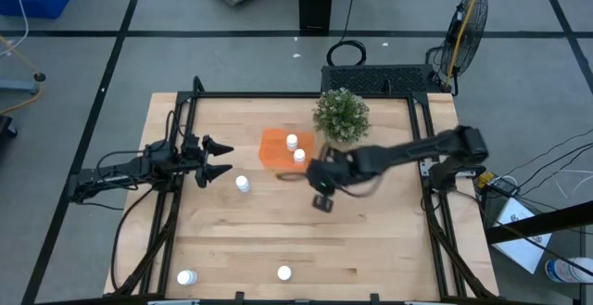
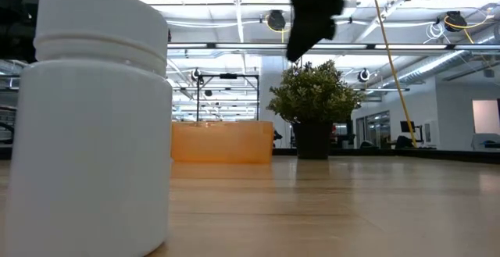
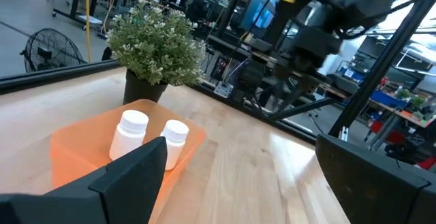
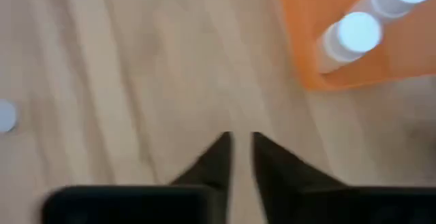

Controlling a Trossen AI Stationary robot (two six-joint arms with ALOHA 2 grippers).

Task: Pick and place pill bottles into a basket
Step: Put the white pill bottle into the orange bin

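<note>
- Orange basket (image 1: 276, 148) mid-desk, just beside bushy plant (image 1: 341, 114); two pill bottles inside (image 1: 293, 142) (image 1: 299, 156), standing upright, near each other.
- Third pill bottle (image 1: 243, 184) on bare wooden desk (image 1: 371, 240), near basket's front-left corner.
- Two more bottles along front edge — one at front left (image 1: 186, 276), one front centre (image 1: 284, 273), well apart from basket.
- Right claw (image 4: 240, 144) above desk just beside basket, fingers nearly together, gripping nothing.
- Left claw (image 1: 219, 158) at left side of desk, pointed toward basket — spread wide, empty.
- Fan (image 1: 462, 32) on floor beyond desk.
</note>
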